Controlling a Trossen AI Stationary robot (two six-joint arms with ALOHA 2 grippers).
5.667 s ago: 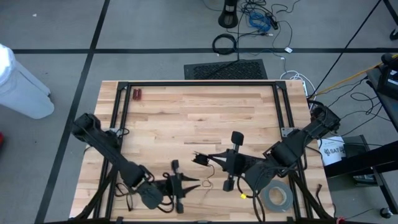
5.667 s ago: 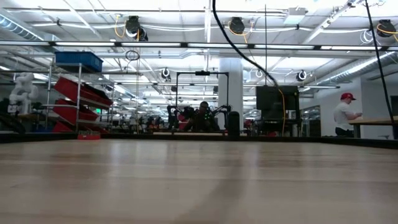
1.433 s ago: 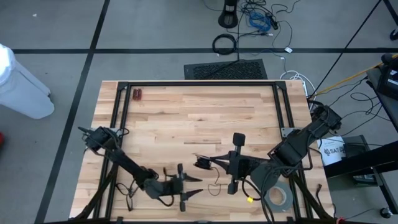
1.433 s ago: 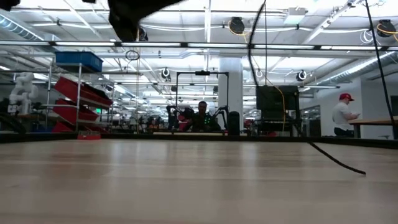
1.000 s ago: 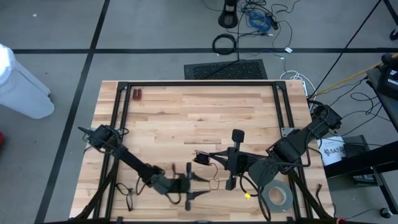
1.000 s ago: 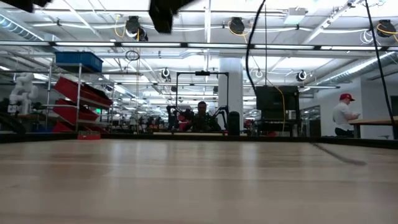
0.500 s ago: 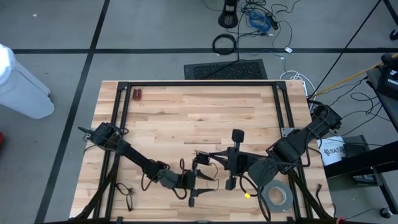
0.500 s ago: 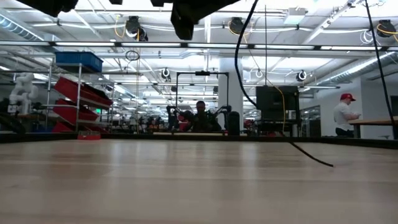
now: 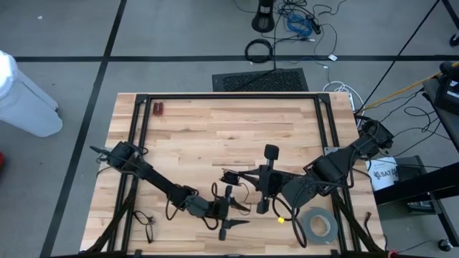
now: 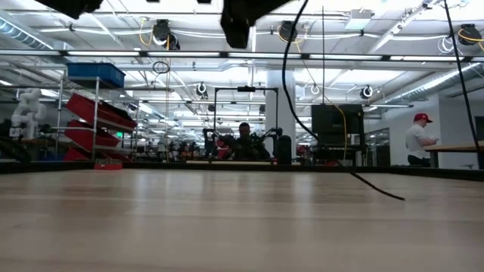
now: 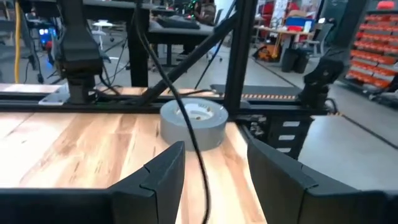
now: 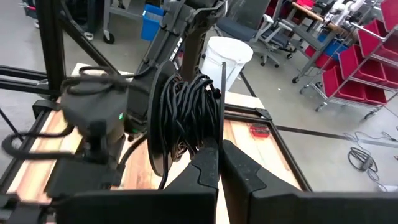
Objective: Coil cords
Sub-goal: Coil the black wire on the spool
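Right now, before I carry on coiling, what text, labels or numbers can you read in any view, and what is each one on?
"SAT": print on the flat white sheet off the table's right edge, high view; the rest of the print is hidden.
Grey tape roll: any marks on its core are too blurred to read.
Cord bundle at the right tool: no print visible.
Room behind, in the low and wrist views: nothing legible.
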